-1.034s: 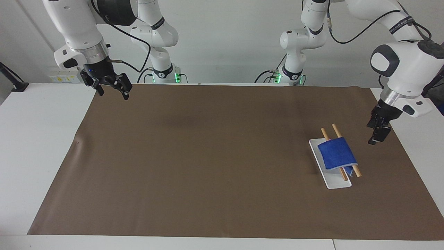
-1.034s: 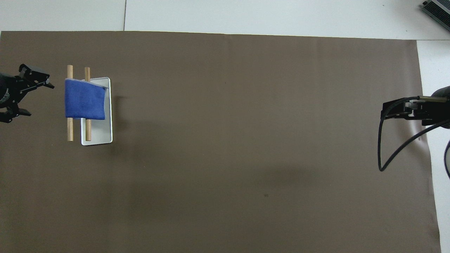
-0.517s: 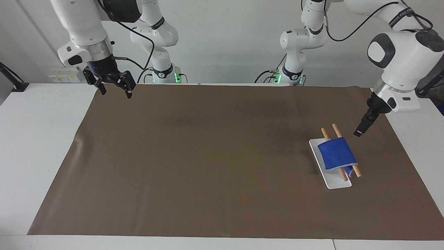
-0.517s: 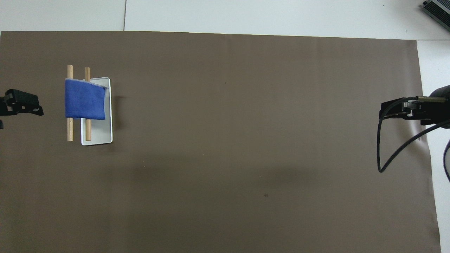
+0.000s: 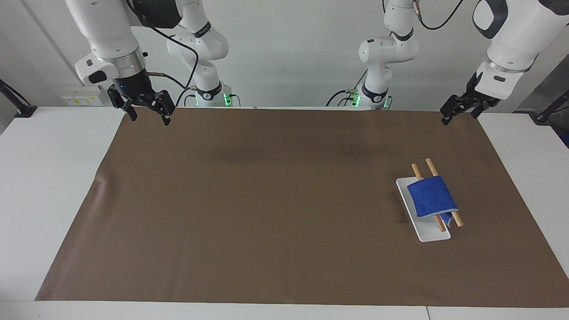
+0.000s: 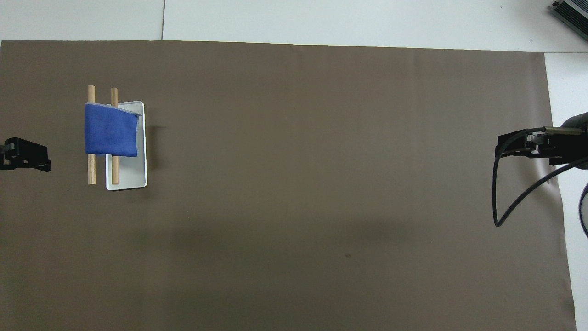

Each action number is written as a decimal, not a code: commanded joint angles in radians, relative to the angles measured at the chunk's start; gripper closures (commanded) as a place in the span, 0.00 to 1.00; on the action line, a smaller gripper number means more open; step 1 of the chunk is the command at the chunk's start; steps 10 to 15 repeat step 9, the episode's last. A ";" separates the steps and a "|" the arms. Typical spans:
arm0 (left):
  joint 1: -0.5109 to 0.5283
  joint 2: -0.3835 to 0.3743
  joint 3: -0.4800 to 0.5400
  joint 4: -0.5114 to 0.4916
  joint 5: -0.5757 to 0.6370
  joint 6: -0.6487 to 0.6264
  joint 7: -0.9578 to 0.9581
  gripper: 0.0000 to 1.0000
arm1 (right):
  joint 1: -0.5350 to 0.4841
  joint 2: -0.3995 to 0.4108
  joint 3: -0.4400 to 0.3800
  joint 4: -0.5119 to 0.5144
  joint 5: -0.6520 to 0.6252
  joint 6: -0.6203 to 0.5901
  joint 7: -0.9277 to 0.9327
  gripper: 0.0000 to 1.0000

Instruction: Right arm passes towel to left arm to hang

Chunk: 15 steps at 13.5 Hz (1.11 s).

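Note:
The blue towel [image 5: 432, 195] hangs draped over two wooden rods [image 5: 418, 171] on the white tray [image 5: 429, 233], toward the left arm's end of the table. It also shows in the overhead view [image 6: 111, 130], on the tray [image 6: 131, 177]. My left gripper [image 5: 458, 116] is open and empty, raised over the mat's edge at the left arm's end, well apart from the towel; it also shows in the overhead view [image 6: 27, 156]. My right gripper [image 5: 149, 118] is open and empty, waiting over the middle of the mat's edge at the right arm's end; it too shows in the overhead view [image 6: 505, 147].
A brown mat [image 5: 266, 200] covers most of the white table [image 5: 53, 178]. A loose black cable [image 6: 510, 202] loops off the right wrist. The two arm bases [image 5: 209, 95] stand at the robots' edge of the table.
My left gripper has lifted away from beside the towel rack and drawn back toward the robots' edge of the mat. The right gripper has hardly moved. The towel has not moved.

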 commanded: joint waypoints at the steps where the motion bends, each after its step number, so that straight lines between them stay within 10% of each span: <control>1: -0.003 -0.016 0.002 0.003 0.022 0.024 0.113 0.00 | -0.005 -0.007 0.004 -0.005 0.012 -0.011 -0.009 0.00; 15: -0.003 -0.016 0.002 -0.008 0.012 0.089 0.131 0.00 | -0.005 -0.007 0.003 -0.005 0.012 -0.009 -0.007 0.00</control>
